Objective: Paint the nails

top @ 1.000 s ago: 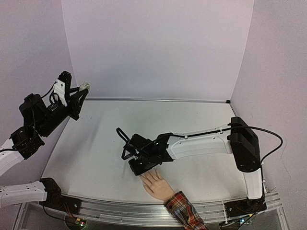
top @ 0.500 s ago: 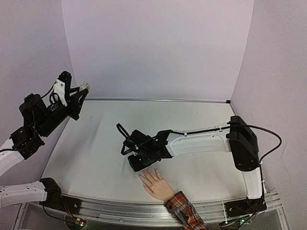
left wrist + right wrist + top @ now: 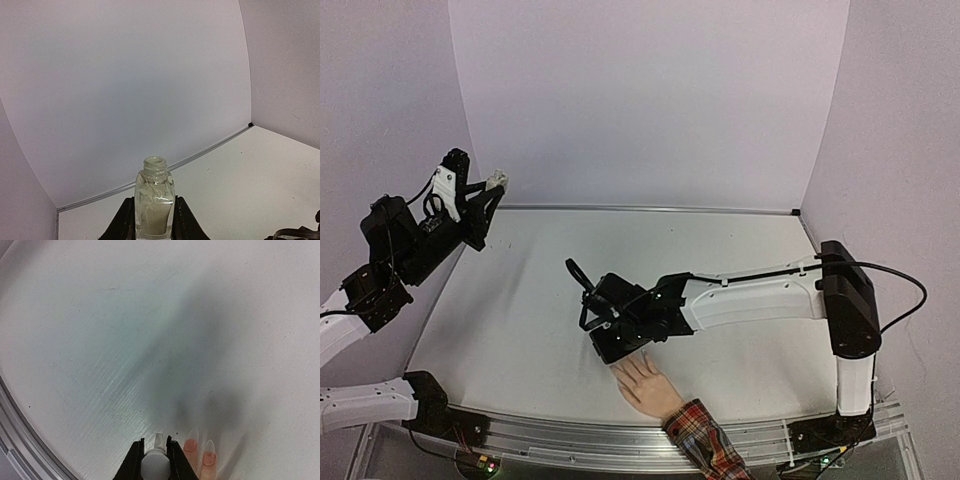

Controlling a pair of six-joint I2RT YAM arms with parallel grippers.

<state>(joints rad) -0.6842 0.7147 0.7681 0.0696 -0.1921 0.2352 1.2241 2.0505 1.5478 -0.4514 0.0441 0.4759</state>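
Note:
The flesh-coloured mannequin hand (image 3: pixel 647 386) with a red plaid cuff (image 3: pixel 705 440) lies at the table's near edge. My right gripper (image 3: pixel 612 344) hovers just beyond its fingertips, shut on the white brush cap (image 3: pixel 155 466). The brush tip (image 3: pixel 159 439) points down at the table, just left of two long pale nails (image 3: pixel 193 434). The other nails are out of view. My left gripper (image 3: pixel 490 190) is raised at the far left, shut on the open, small polish bottle (image 3: pixel 154 200), which it holds upright.
The white table (image 3: pixel 530 300) has a metal rail (image 3: pixel 570 440) along its near edge, and the rail shows at the lower left of the right wrist view (image 3: pixel 20 430). Lilac walls close in the back and sides. The right arm (image 3: pixel 760 295) stretches across the table's middle.
My right gripper drew slightly up and left off the fingertips, then edged back toward them. The left arm and bottle have not moved.

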